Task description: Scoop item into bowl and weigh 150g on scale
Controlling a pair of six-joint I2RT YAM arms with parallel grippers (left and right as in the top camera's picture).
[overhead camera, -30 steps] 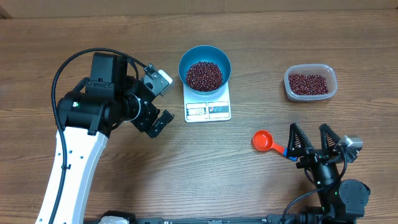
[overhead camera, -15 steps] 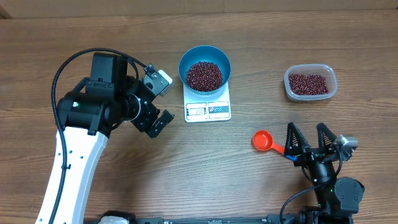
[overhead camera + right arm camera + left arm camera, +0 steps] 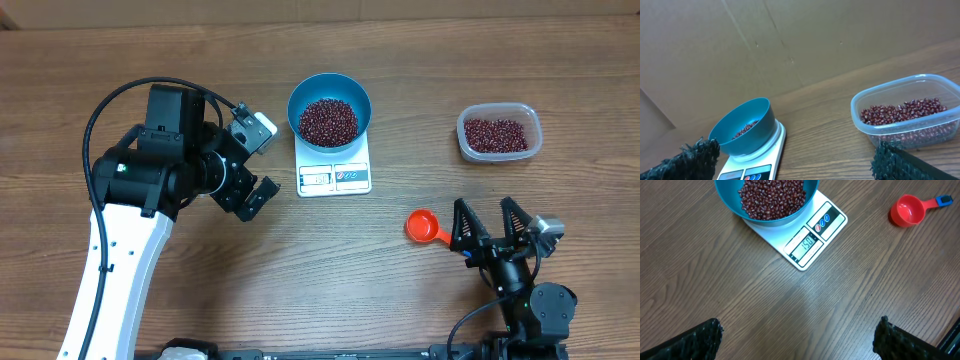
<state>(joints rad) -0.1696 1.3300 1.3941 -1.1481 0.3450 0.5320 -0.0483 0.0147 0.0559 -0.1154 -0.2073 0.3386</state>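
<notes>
Grippers near: right gripper [image 3: 482, 208] and left gripper [image 3: 262, 160] both spread, holding nothing. Red scoop [image 3: 422, 225] lies on surface [image 3: 330, 270] just beside right gripper. Farther: beans [image 3: 329, 121] in blue bowl [image 3: 298, 100] on scale [image 3: 812, 240]. Weighing looks finished; next move calls only for confirming. Only left wrist view shows display [image 3: 808, 243] legibly, apparently 150.

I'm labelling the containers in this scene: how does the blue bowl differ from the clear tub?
The blue bowl is round and opaque; the clear tub is rectangular with rounded corners and see-through. The bowl stands on the white scale; the tub rests directly on the table, off to one side. Seen from the right wrist, the bowl's wall flares upward, while the tub's is lower and straighter. Both hold dark red-brown beans.
</notes>
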